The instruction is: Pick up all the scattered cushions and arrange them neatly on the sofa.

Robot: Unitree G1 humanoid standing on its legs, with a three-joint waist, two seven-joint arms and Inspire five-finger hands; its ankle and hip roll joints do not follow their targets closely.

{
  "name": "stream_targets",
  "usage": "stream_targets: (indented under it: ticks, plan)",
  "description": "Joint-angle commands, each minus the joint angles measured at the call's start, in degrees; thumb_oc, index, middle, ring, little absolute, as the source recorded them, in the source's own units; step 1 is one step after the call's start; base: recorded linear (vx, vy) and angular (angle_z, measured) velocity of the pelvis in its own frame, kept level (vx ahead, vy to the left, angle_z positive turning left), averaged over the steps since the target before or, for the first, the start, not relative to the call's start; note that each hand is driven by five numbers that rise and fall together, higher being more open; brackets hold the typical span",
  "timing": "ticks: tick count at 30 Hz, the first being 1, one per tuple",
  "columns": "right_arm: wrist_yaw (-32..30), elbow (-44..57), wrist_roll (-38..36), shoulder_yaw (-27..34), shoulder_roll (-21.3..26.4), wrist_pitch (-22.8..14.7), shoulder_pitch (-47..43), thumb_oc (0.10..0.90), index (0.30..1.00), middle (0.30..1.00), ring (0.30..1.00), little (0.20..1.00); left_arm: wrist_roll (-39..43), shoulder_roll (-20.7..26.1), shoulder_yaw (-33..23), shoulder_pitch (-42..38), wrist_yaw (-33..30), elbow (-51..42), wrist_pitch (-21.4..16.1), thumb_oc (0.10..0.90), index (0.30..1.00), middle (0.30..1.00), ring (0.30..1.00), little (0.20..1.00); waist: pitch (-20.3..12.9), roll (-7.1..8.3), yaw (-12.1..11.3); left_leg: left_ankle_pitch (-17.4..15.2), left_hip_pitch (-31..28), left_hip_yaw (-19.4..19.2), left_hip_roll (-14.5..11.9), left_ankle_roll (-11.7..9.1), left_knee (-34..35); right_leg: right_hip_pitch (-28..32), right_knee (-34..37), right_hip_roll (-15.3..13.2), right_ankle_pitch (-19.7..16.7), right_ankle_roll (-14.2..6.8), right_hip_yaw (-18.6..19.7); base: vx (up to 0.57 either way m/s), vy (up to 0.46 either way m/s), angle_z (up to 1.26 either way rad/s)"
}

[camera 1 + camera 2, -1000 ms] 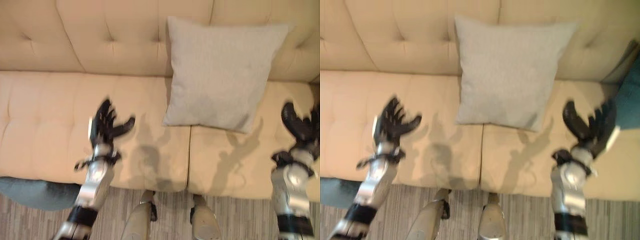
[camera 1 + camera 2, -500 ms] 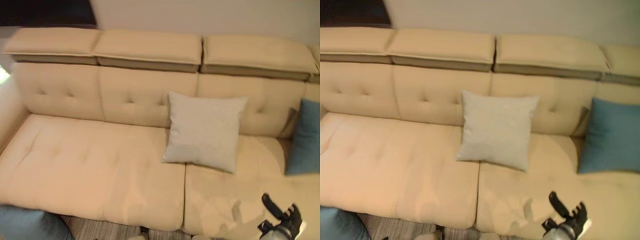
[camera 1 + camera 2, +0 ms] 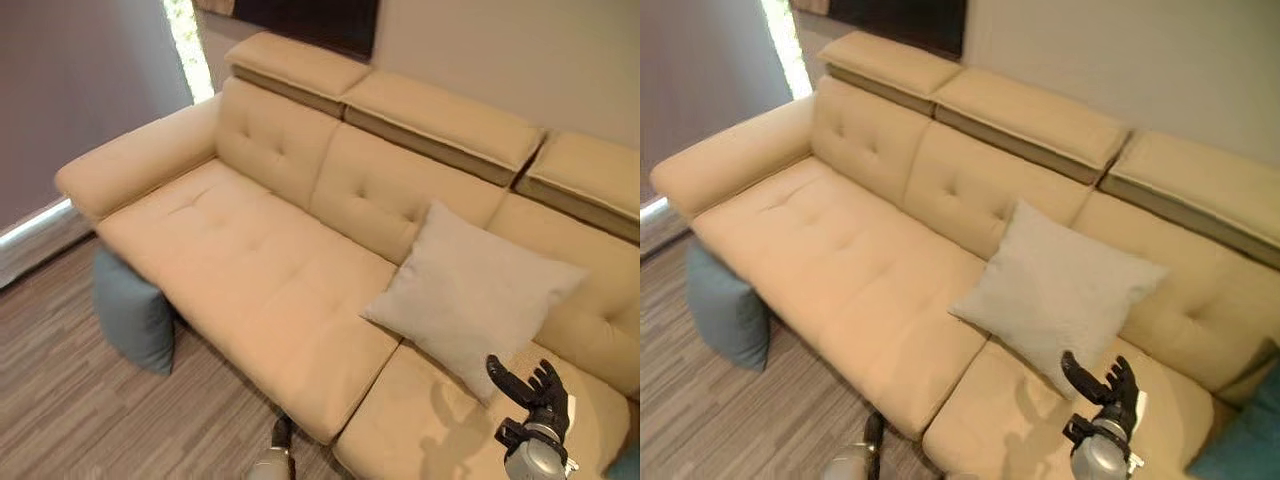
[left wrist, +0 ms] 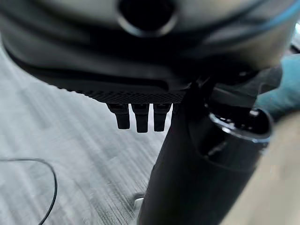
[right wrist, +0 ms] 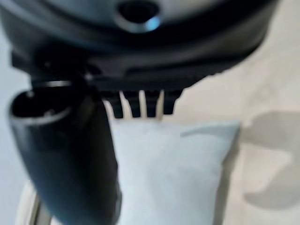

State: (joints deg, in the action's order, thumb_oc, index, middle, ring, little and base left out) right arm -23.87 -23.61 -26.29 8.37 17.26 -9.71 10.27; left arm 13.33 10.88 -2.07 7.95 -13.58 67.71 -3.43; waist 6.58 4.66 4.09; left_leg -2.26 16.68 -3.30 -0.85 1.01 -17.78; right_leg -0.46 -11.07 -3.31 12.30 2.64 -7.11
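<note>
The right hand [image 3: 535, 395] hovers over the sofa [image 3: 250, 270] seat, fingers spread and holding nothing, likely because the grey cushion [image 3: 470, 300] just beyond it already leans against the backrest. The left hand [image 4: 140, 110] hangs over the floor [image 4: 56, 140], fingers straight, empty. Far to the left, a teal cushion [image 3: 132, 312] sits on the floor against the sofa's front (well apart from both hands), probably next. A blue cushion [image 3: 1240, 440] shows at the right edge.

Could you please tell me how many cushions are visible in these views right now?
3: a light grey cushion leaning on the sofa backrest, a blue cushion on the floor below the sofa's left armrest, and a teal cushion at the right edge. Others may be hidden.
</note>
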Motion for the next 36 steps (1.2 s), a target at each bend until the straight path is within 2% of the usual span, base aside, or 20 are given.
stream_targets:
  ticks: [1,3,5,7,8,10,11,12,13,16,18,19,20,21,23,25,31,33,36]
  plan:
    - [3.03,3.12,1.24,3.62,2.94,-3.93,-4.36,0.8,0.9,0.9,0.9,0.9,-1.28,-0.11,0.91,-1.66,-0.1,0.8,-1.62,0.8,0.9,0.9,0.9,0.9,-1.0,-0.07,-1.33,-10.73,-11.9,-2.26,-3.36,-1.6,3.95,-2.68,4.14,-2.16,-3.95,-4.15,-2.31,-0.1,0.173,1.47]
    - [4.16,-2.42,-0.38,3.04,2.38,-4.02,-4.96,0.8,0.9,0.9,0.9,0.9,-1.15,0.1,0.53,-2.01,0.72,2.42,-0.96,0.8,0.9,0.9,0.9,0.9,-2.23,-0.14,-0.97,-10.68,-16.51,-6.06,-5.7,-1.94,9.29,-1.92,4.62,-3.38,-3.97,-4.35,-7.2,-0.11,0.27,1.66]
    - [4.58,-6.26,-2.43,3.05,1.94,-3.7,-5.69,0.8,0.9,0.9,0.9,0.9,-0.97,0.48,0.86,-2.96,0.69,2.44,-0.74,0.8,0.9,0.9,0.9,0.9,-2.67,-0.23,-0.37,-9.41,-16.9,-12.13,-9.58,-3.13,10.94,-0.84,5.12,-5.54,-4.04,-5.04,-12.46,-0.06,0.341,1.64]
    - [5.45,-7.93,-3.63,2.32,1.99,-3.1,-6.19,0.8,0.9,0.9,0.9,0.9,-1.2,1.06,1.55,-4.06,0.68,2.2,-0.73,0.8,0.9,0.9,0.9,0.9,-2.64,0.02,0.91,-6.7,-16.7,-21.49,-13.6,-4.07,11.74,-0.48,5.51,-8.53,-6.09,-5.73,-18.43,-0.11,0.505,2.04]
    - [5.77,-10.32,-0.19,-0.06,0.89,-2.72,-5.17,0.8,0.9,0.9,0.9,0.9,-2.2,0.64,2.58,-3.87,0.66,2.19,-0.94,0.8,0.9,0.9,0.9,0.9,-3.03,-1.14,1.18,-6.04,-18.2,-25.06,-13.54,-4.98,15.06,0.22,7.02,-9.36,-7.06,-6.26,-21.51,-0.03,0.614,1.92]
    - [5.09,-5.66,3.45,-3.57,-1.16,-0.92,-7.34,0.8,0.9,0.9,0.9,0.9,-2.1,0.35,2.21,-2.85,-0.27,2.13,-0.9,0.8,0.9,0.9,0.9,0.9,-2.89,-1.58,-1.03,-7.75,-17.01,-20.13,-9.93,-4.27,15.2,0.95,7.73,-10.51,-9.01,-6.95,-22.41,0.05,0.502,1.29]
    - [4.96,-5.34,3.63,-3.59,-1.34,-0.74,-7.14,0.8,0.9,0.9,0.9,0.9,-2.11,0.43,2.19,-2.78,-0.28,2.12,-0.9,0.8,0.9,0.9,0.9,0.9,-2.91,-1.46,-0.85,-7.88,-16.97,-19.95,-9.78,-4.1,15.13,1.08,7.75,-10.66,-9.1,-7.11,-22.58,0.03,0.434,1.01]
    - [5.25,-1.14,4.55,-4.89,-1.88,-0.29,-6.92,0.8,0.9,0.9,0.9,0.9,-2.05,0.9,0.95,-2.87,-1.39,2.9,-0.53,0.8,0.9,0.9,0.9,0.9,-2.18,-1.08,-2.36,-8.69,-16.06,-18.51,-8.17,-3.18,14.69,1.22,7.53,-12.01,-10.38,-7.77,-23.24,0.0,0.264,0.81]
    - [5.19,-0.95,4.62,-4.91,-1.96,-0.16,-6.84,0.8,0.9,0.9,0.9,0.9,-2.07,0.94,0.92,-2.86,-1.39,2.89,-0.52,0.8,0.9,0.9,0.9,0.9,-2.19,-1.01,-2.26,-8.76,-15.99,-18.42,-8.1,-3.1,14.6,1.25,7.53,-12.1,-10.42,-7.84,-23.31,0.0,0.415,0.9]
    - [6.27,-0.55,6.7,-6.98,-3.15,0.26,-8.02,0.8,0.9,0.9,0.9,0.9,-4.74,1.53,-0.22,-2.02,-1.92,5.21,-0.05,0.8,0.9,0.9,0.9,0.9,-1.7,-0.6,-4.46,-10.35,-15.29,-17.48,-4.88,-0.89,14.86,2.08,6.99,-15.76,-13.32,-10.01,-25.4,0.02,0.395,0.54]
    - [6.94,-1.8,5.91,-7.85,-4.05,0.08,-7.88,0.8,0.9,0.9,0.9,0.9,-6.93,2.58,-0.18,-1.75,-1.52,6.61,0.16,0.8,0.9,0.9,0.9,0.9,-1.83,-0.88,-5.16,-11.5,-15.33,-15.69,-2.6,0.72,15.33,2.48,4.05,-17.86,-12.77,-9.9,-24.68,0.11,0.42,0.26]
    - [7.24,-2.26,4.99,-8.1,-4.53,-0.08,-7.34,0.8,0.9,0.9,0.9,0.9,-7.81,3.22,0.19,-1.93,-1.87,7.18,0.49,0.8,0.9,0.9,0.9,0.9,-1.63,-1.0,-4.28,-11.84,-15.97,-13.42,-1.49,1.21,15.68,1.34,2.25,-17.47,-13.29,-9.43,-20.03,0.2,0.348,0.65]
    - [7.59,-2.0,3.67,-8.75,-5.18,-0.01,-6.16,0.8,0.9,0.9,0.9,0.9,-8.69,3.8,0.73,-2.33,-2.25,7.59,0.97,0.8,0.9,0.9,0.9,0.9,-1.48,-1.16,-2.34,-12.33,-16.6,-10.39,-0.23,1.81,15.87,-0.9,0.07,-15.31,-11.95,-8.66,-11.16,0.18,0.334,0.72]
    - [8.24,-1.67,2.14,-9.15,-5.55,-0.02,-4.74,0.8,0.9,0.9,0.9,0.9,-8.65,4.31,0.97,-2.87,-2.55,7.74,0.98,0.8,0.9,0.9,0.9,0.9,-0.98,-1.28,-0.1,-11.32,-16.84,-8.59,0.92,2.31,15.96,-3.35,-0.94,-12.4,-12.14,-7.95,-3.57,0.16,0.294,1.51]
    - [9.86,-2.17,0.11,-9.72,-5.74,-0.27,-2.35,0.8,0.9,0.9,0.9,0.9,-9.29,5.44,2.09,-3.93,-3.09,8.01,0.67,0.8,0.9,0.9,0.9,0.9,0.15,-1.53,2.82,-11.73,-18.45,-5.4,2.3,2.75,16.1,-5.71,-2.9,-7.11,-10.35,-7.64,5.8,0.14,0.251,1.68]
    - [10.87,-2.48,0.2,-9.89,-5.48,0.09,-1.41,0.8,0.9,0.9,0.9,0.9,-8.83,5.77,2.7,-4.69,-3.27,7.22,-0.02,0.8,0.9,0.9,0.9,0.9,0.74,-1.77,4.05,-11.61,-19.03,-3.66,2.76,2.78,16.19,-7.27,-3.17,-4.67,-9.59,-7.61,6.85,0.13,0.131,0.96]
    - [11.46,-6.45,0.32,-9.74,-5.02,0.55,-1.59,0.8,0.9,0.9,0.9,0.9,-5.93,5.16,4.51,-6.64,-3.44,2.71,-1.02,0.8,0.9,0.9,0.9,0.9,1.94,-1.78,5.61,-12.41,-23.74,0.71,4.54,2.51,17.23,-12.3,-1.39,2.64,-9.06,-6.69,1.62,0.2,0.06,0.47]
    - [11.2,-7.0,0.85,-9.87,-4.89,0.76,-2.13,0.8,0.9,0.9,0.9,0.9,-5.92,4.27,5.72,-7.28,-3.08,2.08,-0.97,0.8,0.9,0.9,0.9,0.9,2.21,-2.19,6.1,-12.53,-25.44,1.74,5.1,1.89,17.35,-14.36,-2.26,2.68,-9.23,-6.29,-1.82,0.2,0.024,0.43]
    - [10.86,-6.68,0.78,-9.68,-4.48,0.46,-1.82,0.8,0.9,0.9,0.9,0.9,-6.79,3.31,7.14,-7.26,-3.18,1.2,-1.16,0.8,0.9,0.9,0.9,0.9,2.19,-2.64,6.89,-13.48,-26.68,2.76,5.28,1.77,17.1,-12.76,-1.71,3.1,-8.82,-5.68,-0.56,0.18,-0.047,0.35]
